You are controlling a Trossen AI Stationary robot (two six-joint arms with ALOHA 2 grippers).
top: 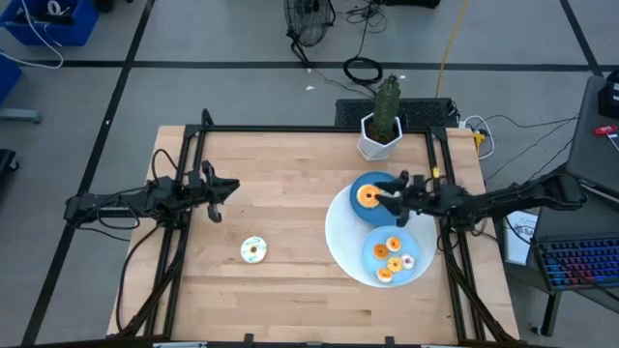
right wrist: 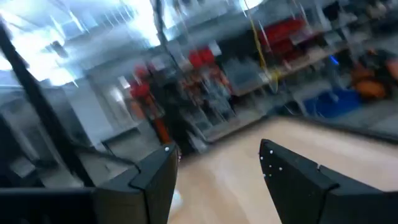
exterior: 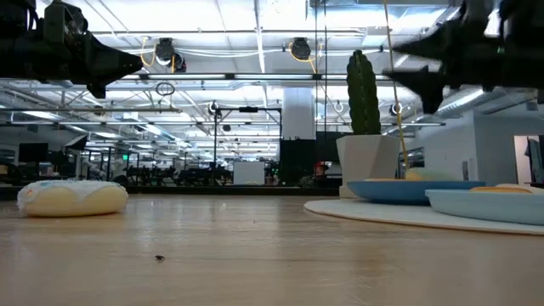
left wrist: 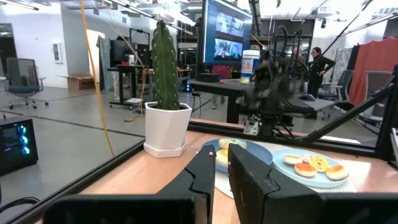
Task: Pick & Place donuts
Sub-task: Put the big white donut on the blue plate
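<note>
A white-iced donut (top: 253, 249) (exterior: 72, 197) lies flat on the bare wood near the table's middle. An orange donut (top: 367, 196) sits on the far blue plate (top: 356, 184). Several donuts (top: 392, 254) (left wrist: 311, 167) lie on the near blue plate (top: 418, 242). Both plates rest on a large white disc (top: 338, 237). My left gripper (top: 230, 188) (left wrist: 221, 163) hovers at the table's left, fingers shut and empty, pointing toward the plates. My right gripper (top: 387, 195) (right wrist: 217, 155) hangs open above the far plate, well off the table in the low view (exterior: 408, 72).
A cactus in a white pot (top: 382, 130) (left wrist: 165, 93) stands at the far edge, just behind the far plate. Dark frame rails (top: 184, 242) run along the table's left and right sides. Bare wood lies between the white donut and the disc.
</note>
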